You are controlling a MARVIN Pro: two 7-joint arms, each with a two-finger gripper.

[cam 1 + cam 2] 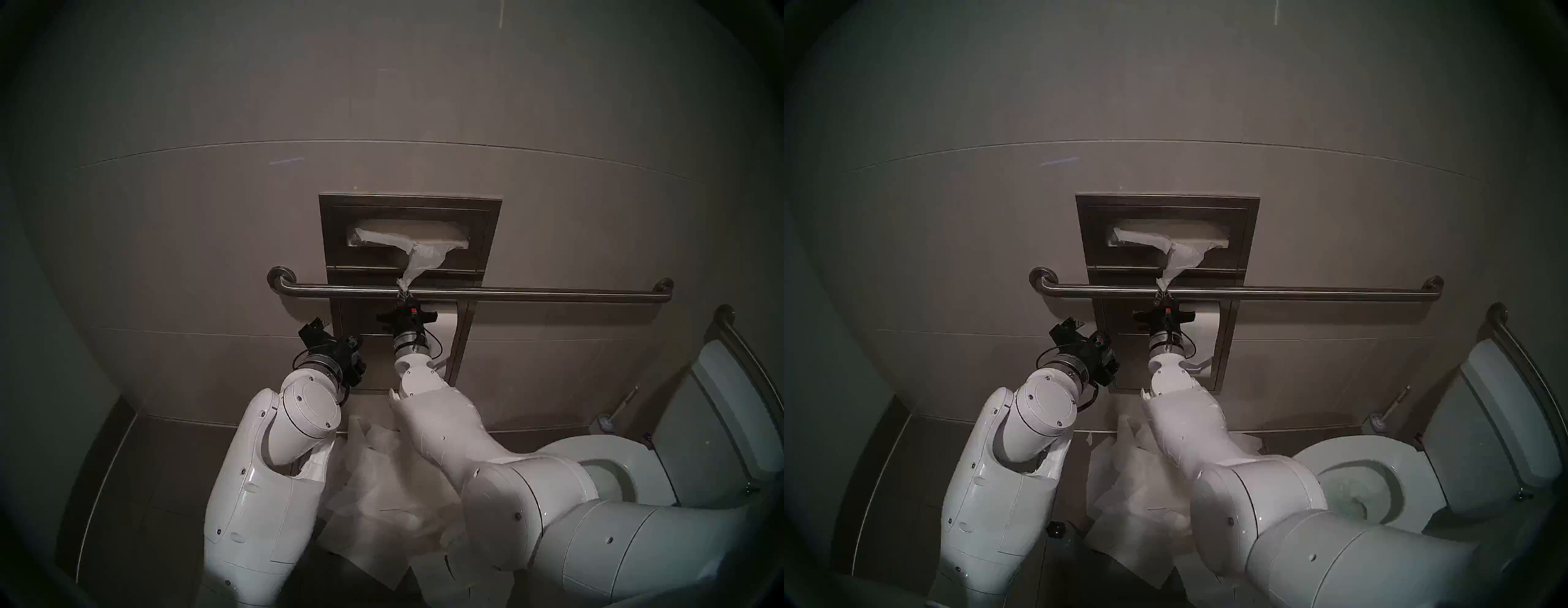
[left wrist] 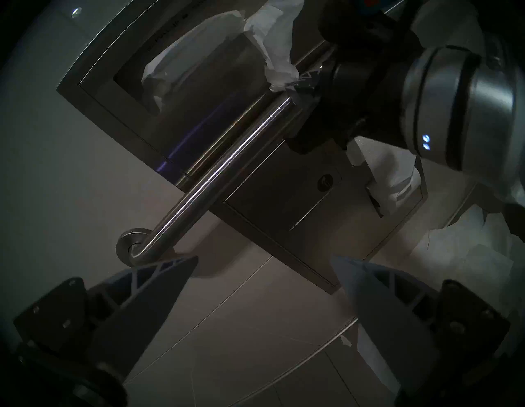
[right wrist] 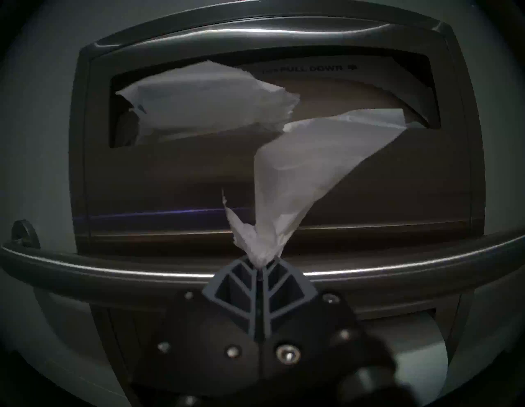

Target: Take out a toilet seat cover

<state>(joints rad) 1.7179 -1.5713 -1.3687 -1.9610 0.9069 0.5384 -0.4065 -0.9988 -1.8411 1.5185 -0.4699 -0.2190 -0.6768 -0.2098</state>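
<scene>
My right end effector [image 3: 260, 265] pinches the toilet seat cover [image 3: 295, 182] at frame center, pulling it downward; left end effector [image 2: 264, 287] idles agape, empty.

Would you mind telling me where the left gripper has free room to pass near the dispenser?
Free: the bare wall left of the dispenser, above and below the grab bar. Crowded: the slot, where the right gripper pinches the toilet seat cover over the bar. The left gripper hangs open.
</scene>
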